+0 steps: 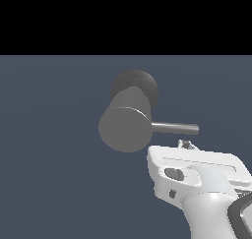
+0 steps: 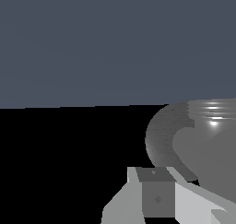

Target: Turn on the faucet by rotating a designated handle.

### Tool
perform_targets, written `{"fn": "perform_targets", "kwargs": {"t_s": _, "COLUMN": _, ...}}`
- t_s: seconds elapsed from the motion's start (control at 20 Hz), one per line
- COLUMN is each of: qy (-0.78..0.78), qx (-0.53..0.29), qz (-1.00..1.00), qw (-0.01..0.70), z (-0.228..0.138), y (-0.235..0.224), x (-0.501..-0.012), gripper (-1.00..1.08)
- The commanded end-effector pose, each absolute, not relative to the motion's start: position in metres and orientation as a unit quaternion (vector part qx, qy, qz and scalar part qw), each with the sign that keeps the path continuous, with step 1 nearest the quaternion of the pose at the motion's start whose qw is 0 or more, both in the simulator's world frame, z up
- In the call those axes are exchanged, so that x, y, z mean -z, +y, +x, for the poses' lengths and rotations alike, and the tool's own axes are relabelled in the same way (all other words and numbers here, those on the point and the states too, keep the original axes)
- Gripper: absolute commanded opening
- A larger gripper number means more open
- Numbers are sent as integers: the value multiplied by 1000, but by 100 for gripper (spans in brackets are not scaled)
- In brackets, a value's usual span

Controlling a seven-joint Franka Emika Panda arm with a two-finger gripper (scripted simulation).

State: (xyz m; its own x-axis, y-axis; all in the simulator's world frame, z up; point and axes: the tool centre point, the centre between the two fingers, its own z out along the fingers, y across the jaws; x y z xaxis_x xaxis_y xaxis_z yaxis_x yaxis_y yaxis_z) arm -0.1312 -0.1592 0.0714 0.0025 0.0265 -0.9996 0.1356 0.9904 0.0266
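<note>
My gripper (image 1: 186,145) sits just under the handle (image 1: 175,128), which sticks out to the exterior view's right of the faucet (image 1: 125,122). Jaw spacing: can't tell, fingers mostly hidden. No contact seen. Advise: push near rod tip, w/ steady pressure.

Gripper (image 1: 185,143) fingers mostly hidden behind hand; faucet (image 2: 193,140) cropped in wrist view.

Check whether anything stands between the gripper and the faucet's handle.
Nothing visible does. In the exterior view the gripper sits just below the handle, which juts from the faucet toward the exterior view's right, with only bare background between them.
</note>
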Motion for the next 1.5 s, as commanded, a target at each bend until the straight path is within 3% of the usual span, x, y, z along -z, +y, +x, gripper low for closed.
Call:
{"fn": "perform_targets", "kwargs": {"t_s": 0.0, "qy": 705, "qx": 40, "qz": 54, "qw": 706, "z": -131, "y": -158, "x": -72, "gripper": -100}}
{"fn": "perform_targets", "kwargs": {"t_s": 1.1, "qy": 705, "qx": 39, "qz": 54, "qw": 706, "z": -132, "y": -165, "x": -133, "gripper": -100}}
{"fn": "perform_targets", "kwargs": {"t_s": 1.2, "qy": 718, "qx": 45, "qz": 59, "qw": 693, "z": -134, "y": -175, "x": -110, "gripper": -100}}
{"fn": "perform_targets", "kwargs": {"t_s": 1.45, "qy": 715, "qx": 44, "qz": 58, "qw": 695, "z": -133, "y": -169, "x": -129, "gripper": -100}}
